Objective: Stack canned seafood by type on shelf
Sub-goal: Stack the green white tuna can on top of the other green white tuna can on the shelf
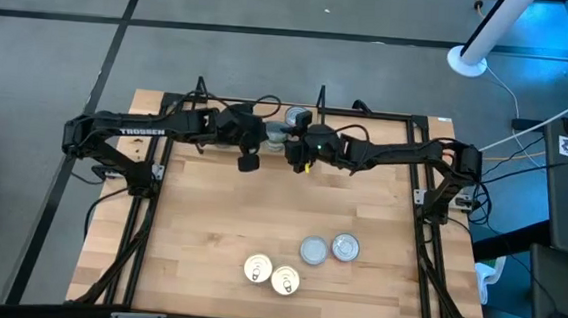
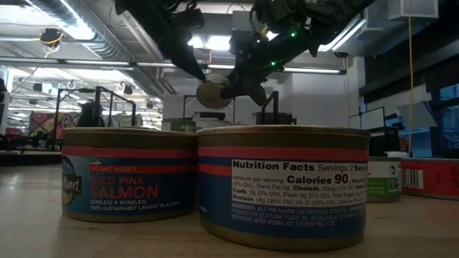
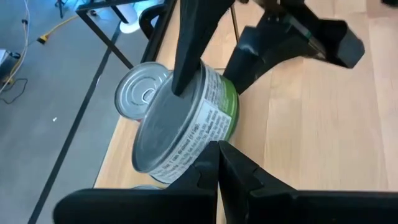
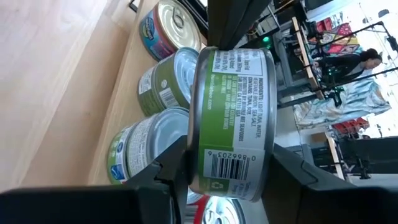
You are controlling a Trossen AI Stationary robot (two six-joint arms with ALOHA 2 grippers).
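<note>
A green-labelled can [image 4: 233, 118] hangs in the air at the far middle of the table, with my right gripper [image 4: 230, 180] shut on it. My left gripper [image 3: 219, 155] is shut, and its tips are at the can's side. Just beyond them is the shelf, marked by its black upright [image 1: 321, 96]. Several cans stand on their bases there: a pink-labelled one [image 4: 165, 28] and two green ones [image 4: 168, 81] [image 4: 140, 146]. More cans rest on the table nearer the front: two with gold lids [image 1: 258, 269] [image 1: 285, 279] and two with silver lids [image 1: 314, 249] [image 1: 345, 247]. My right gripper pinches the can between its two fingers, one finger [image 3: 185, 56] across the silver lid [image 3: 165, 118] and the other on the opposite flat face. It comes from the table's right, slanting down. The can is lifted clear and tipped on edge. My left gripper's shut fingertips [image 3: 217, 152] meet the can's labelled side wall [image 3: 208, 127] from the table's left, slanting down.
In the low view two salmon cans [image 2: 129, 172] [image 2: 283, 186] fill the foreground, with a green can [image 2: 384, 179] and a red one [image 2: 430, 175] to their right. The black frame rails [image 1: 149, 220] [image 1: 427, 259] run along both table sides. Bare wood lies between the grippers and the near cans.
</note>
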